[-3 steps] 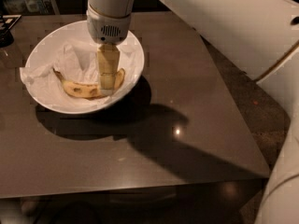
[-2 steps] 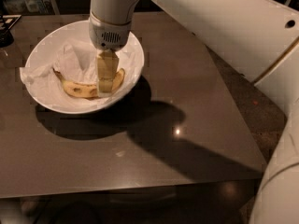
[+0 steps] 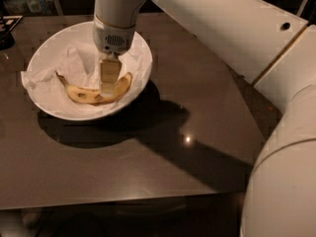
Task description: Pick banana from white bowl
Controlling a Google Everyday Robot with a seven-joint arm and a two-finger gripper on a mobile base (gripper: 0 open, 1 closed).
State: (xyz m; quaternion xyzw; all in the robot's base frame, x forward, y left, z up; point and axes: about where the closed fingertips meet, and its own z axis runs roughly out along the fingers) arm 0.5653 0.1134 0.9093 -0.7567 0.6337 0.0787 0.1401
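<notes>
Dark glossy tabletop (image 3: 197,132). White arm (image 3: 222,28) reaches in from right. White bowl (image 3: 47,46) at far left of tabletop, lined with crumpled paper towel (image 3: 74,65). Banana (image 3: 81,95) lies on towel inside bowl, stem to left. End effector (image 3: 108,85) points down at banana's middle. Whether it grips: no.

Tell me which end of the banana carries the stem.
The picture-left end of the banana: thin and dark, unlike the blunt right end. The gripper sits over its middle inside the white bowl.
</notes>
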